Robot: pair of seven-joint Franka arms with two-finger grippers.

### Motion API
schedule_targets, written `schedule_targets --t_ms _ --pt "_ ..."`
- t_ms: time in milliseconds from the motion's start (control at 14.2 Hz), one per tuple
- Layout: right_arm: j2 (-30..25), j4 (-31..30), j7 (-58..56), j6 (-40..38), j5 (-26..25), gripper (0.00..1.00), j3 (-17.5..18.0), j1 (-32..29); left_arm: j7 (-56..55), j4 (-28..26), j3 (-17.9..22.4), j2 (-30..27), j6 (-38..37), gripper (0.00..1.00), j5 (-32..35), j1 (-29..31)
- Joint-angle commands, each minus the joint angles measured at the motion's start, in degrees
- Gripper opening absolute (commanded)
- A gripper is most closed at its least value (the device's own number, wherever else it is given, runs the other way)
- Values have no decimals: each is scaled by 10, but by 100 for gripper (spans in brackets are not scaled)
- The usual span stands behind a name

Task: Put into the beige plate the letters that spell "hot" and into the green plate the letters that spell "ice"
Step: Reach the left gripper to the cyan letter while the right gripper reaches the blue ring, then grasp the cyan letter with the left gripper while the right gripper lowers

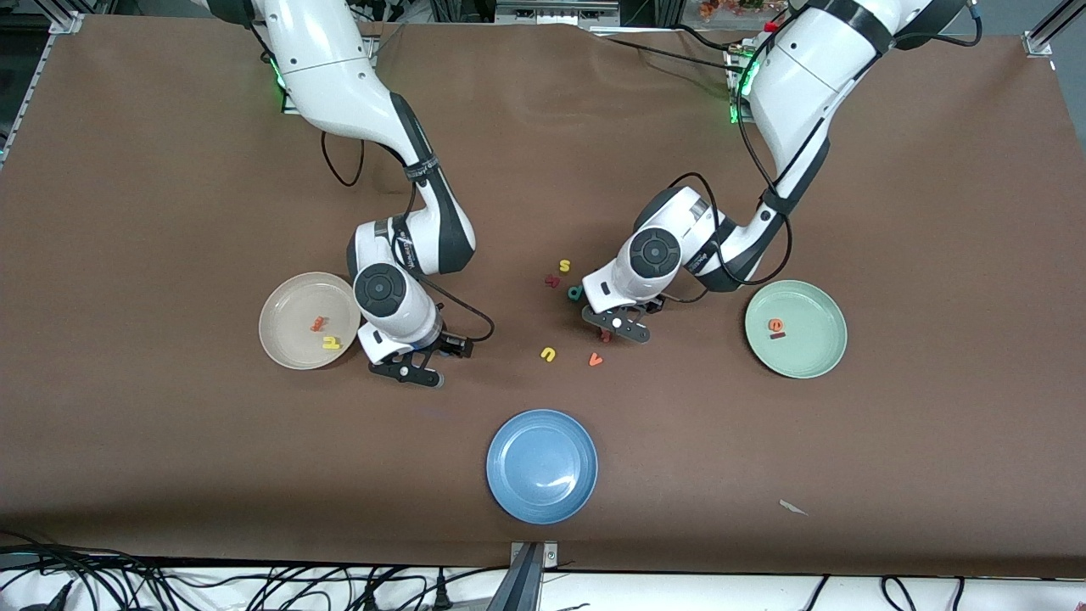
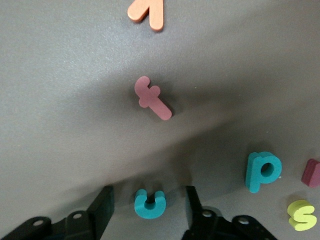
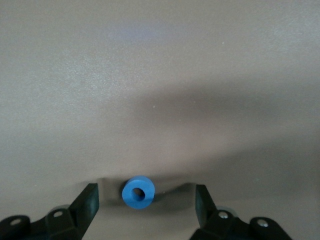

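A: Left wrist view showed the left gripper (image 2: 149, 212) low over the table with its fingers apart, the teal c (image 2: 149, 204) lying between them, untouched. How would it handle?

B: Probably light and foam-like, slightly soft; I'd pinch its two outer curved sides. Beside it lay a teal p (image 2: 263, 171) and a dark red f (image 2: 152, 97).

A: And the right gripper (image 3: 145, 205)?

B: Also spread, straddling the blue o (image 3: 138, 192), a small thick ring lying flat. Likely light too; squeeze across its outer rim. The beige plate (image 1: 284, 297) sat just beside that gripper, the green plate (image 1: 810, 356) near the left one.
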Motion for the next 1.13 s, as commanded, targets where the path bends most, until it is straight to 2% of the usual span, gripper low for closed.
schedule_targets --t_ms 0,70,141,352,704,915,1056 --pt "14 16 6 2 6 77 0 5 -17 -16 2 1 17 24 19 -5" --pt "16 16 6 2 10 73 0 7 -16 -16 2 -2 14 5 19 -5" --pt "16 16 6 2 9 69 0 9 -16 -15 2 -4 12 0 19 -3" --pt "17 16 3 2 8 55 0 9 -14 -9 2 -29 -19 0 19 3" --pt "19 16 1 4 7 47 0 8 32 -5 8 -80 -109 0 20 39" --pt "22 16 0 11 7 33 0 8 167 -6 16 -98 -133 2 40 114" --pt "24 16 1 15 7 30 0 8 270 -5 16 -94 -129 3 41 170"
